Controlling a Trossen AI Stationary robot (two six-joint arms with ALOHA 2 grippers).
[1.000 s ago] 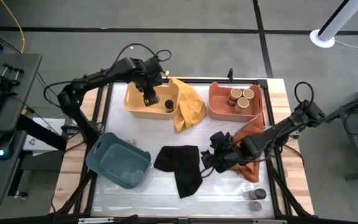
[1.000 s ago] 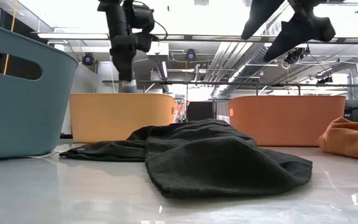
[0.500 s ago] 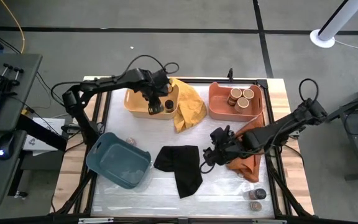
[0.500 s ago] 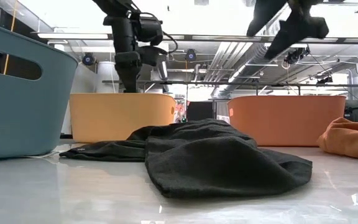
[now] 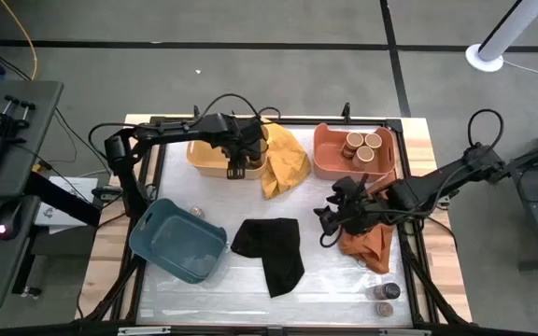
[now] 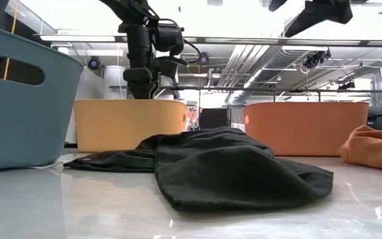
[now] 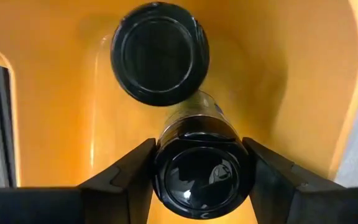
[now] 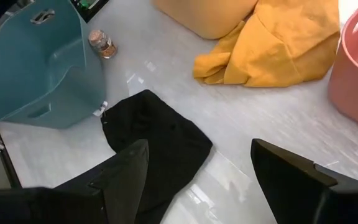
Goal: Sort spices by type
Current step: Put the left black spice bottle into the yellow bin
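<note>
So the left end effector (image 7: 202, 186) is down in the yellow tray (image 5: 204, 159) gripping a black-lidded jar (image 7: 202, 177) beside another, next it just lets go, while the right end effector (image 5: 330, 219) hovers open.

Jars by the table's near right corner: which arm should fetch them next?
Right, probably. The right gripper hangs open and empty over the table's right half, nearer the two jars. The left gripper is down in the yellow tray around a black-lidded jar.
</note>
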